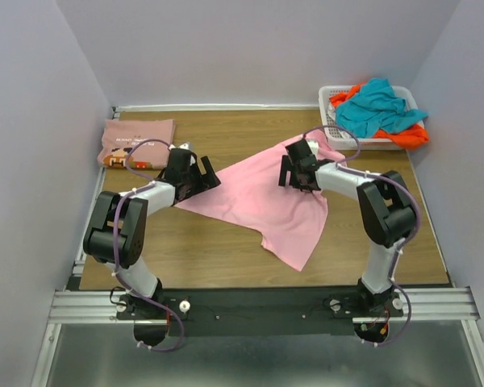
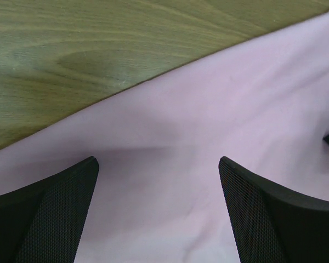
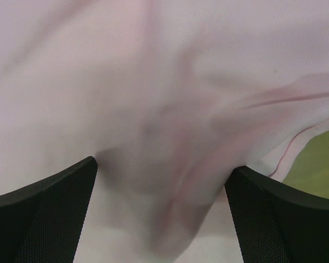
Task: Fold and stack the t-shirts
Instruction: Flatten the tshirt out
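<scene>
Wood-grain tabletop carries a plain light-pink cloth t-shirt spread loosely at its centre. Left gripper sits at the shirt's left edge, jaws apart and holding nothing; right gripper hangs over its far right part, jaws likewise apart. A folded dusty-pink printed tee lies far left. Teal and orange tees fill a white plastic basket far right.

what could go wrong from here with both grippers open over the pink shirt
1. Cloth under the right gripper is bunched into folds, so closing there might pinch several layers of the light-pink t-shirt and fold it crooked.
2. The left gripper sits near the shirt's edge, next to the table; a grab there might slip off.
</scene>
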Available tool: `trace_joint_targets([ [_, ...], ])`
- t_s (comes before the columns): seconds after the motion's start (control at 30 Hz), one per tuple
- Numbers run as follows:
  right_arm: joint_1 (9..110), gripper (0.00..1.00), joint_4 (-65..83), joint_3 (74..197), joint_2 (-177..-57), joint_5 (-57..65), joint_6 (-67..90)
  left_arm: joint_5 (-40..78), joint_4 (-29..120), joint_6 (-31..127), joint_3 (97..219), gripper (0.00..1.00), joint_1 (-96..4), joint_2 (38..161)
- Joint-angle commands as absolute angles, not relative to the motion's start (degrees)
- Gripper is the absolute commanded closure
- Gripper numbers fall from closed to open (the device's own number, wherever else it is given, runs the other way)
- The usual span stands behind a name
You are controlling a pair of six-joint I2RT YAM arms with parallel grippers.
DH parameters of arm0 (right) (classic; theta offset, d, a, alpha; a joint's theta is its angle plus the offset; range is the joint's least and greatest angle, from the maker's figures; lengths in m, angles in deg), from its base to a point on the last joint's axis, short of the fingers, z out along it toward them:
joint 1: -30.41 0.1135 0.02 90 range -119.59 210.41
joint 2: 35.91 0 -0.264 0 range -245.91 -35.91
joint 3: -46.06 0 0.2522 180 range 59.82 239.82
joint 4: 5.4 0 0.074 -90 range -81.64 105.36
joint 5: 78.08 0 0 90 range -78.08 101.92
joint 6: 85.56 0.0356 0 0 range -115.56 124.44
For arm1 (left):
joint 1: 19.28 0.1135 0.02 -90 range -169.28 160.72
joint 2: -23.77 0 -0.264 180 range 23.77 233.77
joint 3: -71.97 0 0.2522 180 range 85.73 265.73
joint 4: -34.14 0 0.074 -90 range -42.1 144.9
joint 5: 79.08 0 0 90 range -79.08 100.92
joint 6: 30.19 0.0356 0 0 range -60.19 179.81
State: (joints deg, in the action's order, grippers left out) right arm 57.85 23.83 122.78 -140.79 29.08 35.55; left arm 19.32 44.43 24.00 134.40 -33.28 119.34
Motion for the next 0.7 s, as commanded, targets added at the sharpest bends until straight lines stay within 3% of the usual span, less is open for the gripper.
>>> trace_joint_targets([
  [0.0,56.2,0.0,25.1,130.6,-150.7,29.8,29.0,21.8,45.5,24.7,133.7,0.02,-34.0,121.2],
  [0.3,52.9,0.0,25.2,143.6,-156.9,28.8,21.1,21.7,46.0,22.7,129.7,0.02,-38.3,115.8],
  [0.5,52.9,0.0,25.2,140.4,-145.4,25.1,20.0,11.5,52.7,19.7,129.8,0.02,-37.8,106.6],
  [0.67,52.9,0.0,25.1,130.9,-133.4,22.9,24.0,2.5,58.5,14.8,126.5,0.02,-34.9,98.4],
])
